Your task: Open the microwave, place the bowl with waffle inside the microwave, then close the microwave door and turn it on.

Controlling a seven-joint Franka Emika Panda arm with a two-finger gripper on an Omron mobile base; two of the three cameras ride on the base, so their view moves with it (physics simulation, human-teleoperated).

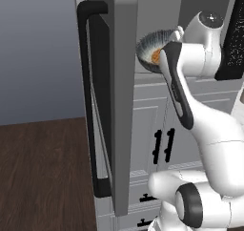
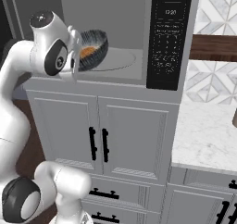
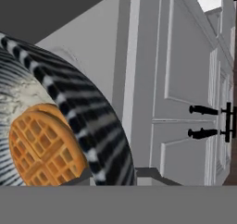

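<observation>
The microwave point(image 2: 111, 15) stands open, its grey cavity and round turntable point(image 2: 118, 60) showing beside the black control panel point(image 2: 168, 38). The microwave door point(image 1: 120, 82) is swung wide toward the left base camera, its long black bar handle point(image 1: 87, 91) on the outer side. My gripper point(image 2: 76, 52) is shut on the rim of the bowl point(image 2: 95, 47), holding it tilted at the cavity's front left opening, just above the cavity floor. A golden waffle point(image 3: 44, 151) lies inside the bowl point(image 3: 88, 121). From the left base view the bowl point(image 1: 150, 41) hangs between the door and my arm. The fingertips show on either side of the bowl's rim.
Grey panelled cabinets with short black handles point(image 2: 98, 144) sit under the microwave, with drawers below them. A marble counter point(image 2: 206, 130) runs to the right. The open door blocks the left side; dark wooden floor point(image 1: 43, 177) lies beyond it.
</observation>
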